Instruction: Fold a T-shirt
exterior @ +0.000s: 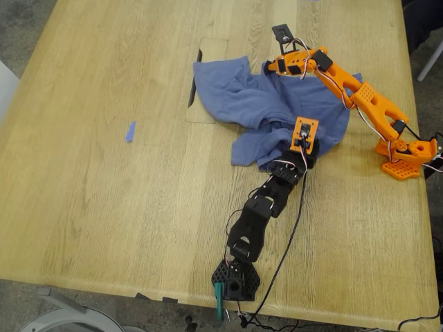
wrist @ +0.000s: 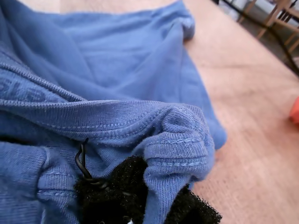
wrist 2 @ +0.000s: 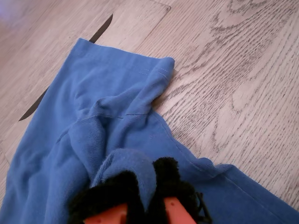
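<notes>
The slate-blue T-shirt (exterior: 242,97) lies crumpled on the wooden table (exterior: 104,207), right of the middle in the exterior view. Its print is partly visible. My first gripper (exterior: 302,151), on the black arm, is shut on a ribbed, stitched edge of the T-shirt (wrist: 177,140) at the cloth's near side, the fold pinched between the black pads (wrist: 121,186). My second gripper (exterior: 271,68), on the orange arm, is shut on a bunched fold of the T-shirt (wrist 2: 126,163) at its far side, next to a spread sleeve (wrist 2: 117,74).
A small blue tape strip (exterior: 129,131) lies on the exterior view's left. A rectangular cut-out panel (exterior: 208,79) with a dark slot lies partly under the shirt. The orange arm's base (exterior: 405,155) stands at the right edge, the black arm's base (exterior: 235,280) at the near edge. Chairs (wrist: 280,18) stand beyond the table.
</notes>
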Controlling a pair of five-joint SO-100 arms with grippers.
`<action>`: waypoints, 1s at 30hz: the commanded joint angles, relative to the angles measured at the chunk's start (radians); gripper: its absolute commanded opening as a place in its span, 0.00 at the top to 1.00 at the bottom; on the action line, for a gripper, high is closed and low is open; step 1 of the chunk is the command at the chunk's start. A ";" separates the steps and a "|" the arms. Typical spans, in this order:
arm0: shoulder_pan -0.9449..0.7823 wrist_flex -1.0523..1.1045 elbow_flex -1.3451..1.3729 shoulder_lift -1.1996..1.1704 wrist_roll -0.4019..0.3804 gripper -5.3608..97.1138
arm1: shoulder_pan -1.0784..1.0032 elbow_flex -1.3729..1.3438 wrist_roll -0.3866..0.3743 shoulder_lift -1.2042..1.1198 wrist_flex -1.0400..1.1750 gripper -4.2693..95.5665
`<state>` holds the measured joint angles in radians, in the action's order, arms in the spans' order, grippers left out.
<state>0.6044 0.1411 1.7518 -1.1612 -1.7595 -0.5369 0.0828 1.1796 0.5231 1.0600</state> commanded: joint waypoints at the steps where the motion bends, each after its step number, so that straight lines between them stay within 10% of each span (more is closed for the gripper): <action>1: 0.061 0.000 -0.080 -0.008 -0.014 0.93 | -0.032 0.058 -0.006 0.021 -0.023 0.96; 6: 0.057 -0.038 -0.110 0.002 -0.012 0.86 | -0.035 0.058 -0.006 0.025 -0.015 0.96; 18: 0.071 -0.242 -0.341 -0.029 0.094 0.34 | -0.032 0.058 -0.006 0.046 0.014 0.96; 30: 0.110 -0.543 -0.488 -0.003 0.380 0.27 | -0.012 0.058 -0.003 0.057 0.029 0.96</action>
<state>0.6964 -0.3666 1.3714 -1.1290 -1.4511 -0.5507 0.0828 1.1720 0.5231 1.0876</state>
